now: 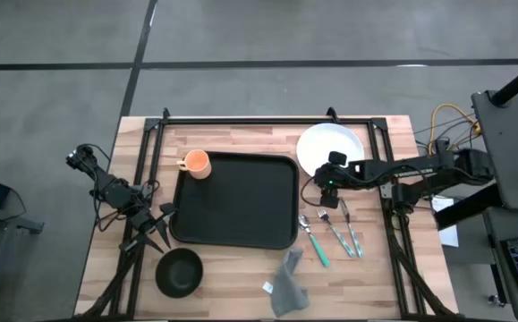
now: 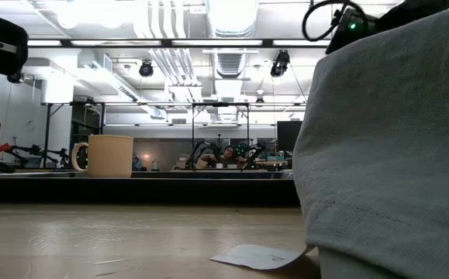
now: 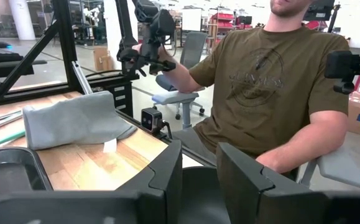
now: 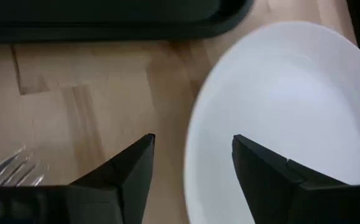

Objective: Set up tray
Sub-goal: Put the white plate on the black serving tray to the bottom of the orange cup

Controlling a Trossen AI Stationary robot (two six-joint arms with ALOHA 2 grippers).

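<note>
The black tray (image 1: pixel 233 201) lies flat mid-table, and an orange mug (image 1: pixel 196 164) stands in its far left corner. The white plate (image 1: pixel 330 148) rests on the wood off the tray's far right corner. My right gripper (image 1: pixel 326 183) hovers open over the plate's near left rim (image 4: pixel 195 124). One finger (image 4: pixel 130 168) is over the wood and the other (image 4: pixel 260 168) over the plate; no touch shows. My left gripper (image 1: pixel 156 228) waits open by the tray's near left corner, beside the black bowl (image 1: pixel 180 271).
A fork, spoon and knife (image 1: pixel 330 234) lie right of the tray, the fork tines (image 4: pixel 12 168) near my right gripper. A grey napkin (image 1: pixel 287 282) with a paper tag (image 2: pixel 259 256) sits at the near edge. A seated person (image 3: pixel 273 81) is just beyond that edge.
</note>
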